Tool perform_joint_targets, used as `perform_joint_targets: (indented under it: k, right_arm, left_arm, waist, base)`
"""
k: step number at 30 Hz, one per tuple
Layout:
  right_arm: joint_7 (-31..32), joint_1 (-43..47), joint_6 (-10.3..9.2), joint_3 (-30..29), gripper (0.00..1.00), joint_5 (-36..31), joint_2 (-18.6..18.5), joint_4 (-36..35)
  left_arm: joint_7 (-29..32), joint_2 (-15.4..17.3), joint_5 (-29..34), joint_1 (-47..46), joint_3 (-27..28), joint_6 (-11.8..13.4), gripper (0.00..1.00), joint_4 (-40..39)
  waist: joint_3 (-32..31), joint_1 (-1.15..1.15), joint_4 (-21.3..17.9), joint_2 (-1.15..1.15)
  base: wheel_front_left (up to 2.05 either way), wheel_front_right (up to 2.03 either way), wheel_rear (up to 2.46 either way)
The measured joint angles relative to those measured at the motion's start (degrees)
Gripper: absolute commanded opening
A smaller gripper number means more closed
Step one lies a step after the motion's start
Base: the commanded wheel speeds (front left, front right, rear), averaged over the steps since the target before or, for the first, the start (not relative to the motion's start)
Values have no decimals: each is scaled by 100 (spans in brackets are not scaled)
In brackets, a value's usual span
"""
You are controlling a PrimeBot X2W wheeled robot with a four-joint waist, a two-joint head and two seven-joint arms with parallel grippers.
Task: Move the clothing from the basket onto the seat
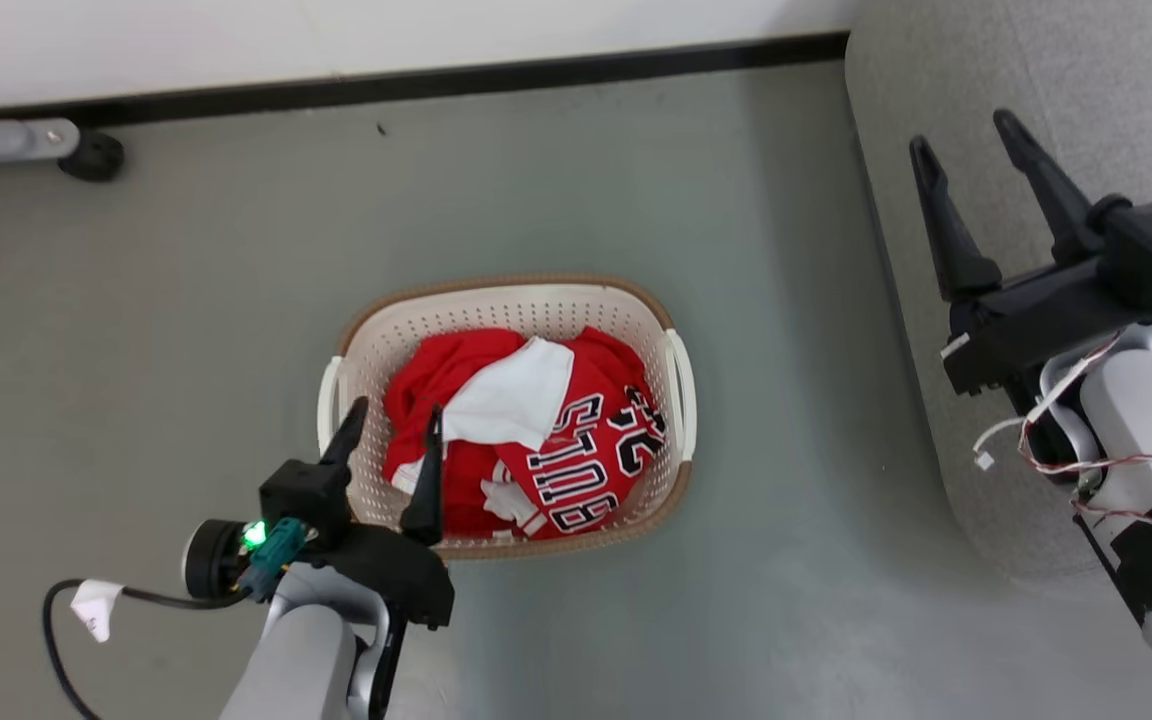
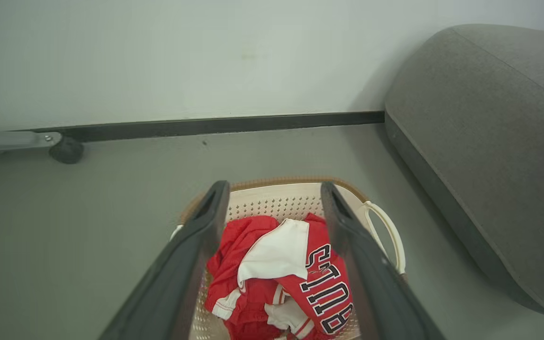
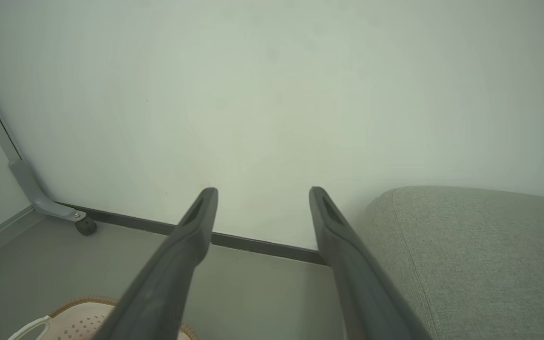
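The left end effector (image 1: 396, 410) hangs above the near left part of the cream-white perforated plastic laundry basket (image 1: 496, 312), its two long dark fingers spread apart and holding nothing. Inside the basket lies the crumpled red sports clothing (image 1: 536, 440). On the right is a red jersey (image 1: 596, 470) with black, white-outlined letters and numbers. A white fabric panel (image 1: 516, 400) is folded across the top, and plain red cloth with white trim bunches toward the left. The heap sits below the brown woven-look rim (image 1: 511, 283), between the white side handles (image 1: 681, 390). The basket stands on the grey floor (image 1: 636, 180). To the right, the right end effector (image 1: 964, 132) is held over the edge of the large light-grey fabric-upholstered seat (image 1: 1136, 90), fingers apart and empty. Beyond, a black baseboard (image 1: 436, 82) runs under the white wall (image 1: 336, 30), with a black caster wheel (image 1: 91, 157) at far left.
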Motion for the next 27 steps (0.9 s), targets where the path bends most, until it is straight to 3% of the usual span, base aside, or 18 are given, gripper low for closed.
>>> perform_joint_targets:
  k: [12,20,27]
  right_arm:
    - [-26,-284,3,-55,100,-170,108,-712]
    - [-42,-573,16,-116,100,-187,266,-1148]
    - [-42,-759,67,-183,100,-248,383,-1392]
  left_arm:
    - [29,-25,123,-865,-544,-286,100,800]
    - [471,-9,354,-1702,-802,-495,100,1210]
    - [931,221,594,-2360,-1195,-583,100,1557]
  waist:
    - [980,0,-264,0]
    - [1637,0,-482,0]
    - [2218,0,-669,0]
  base:
    - [0,0,0]
    - [0,0,0]
    - [0,0,0]
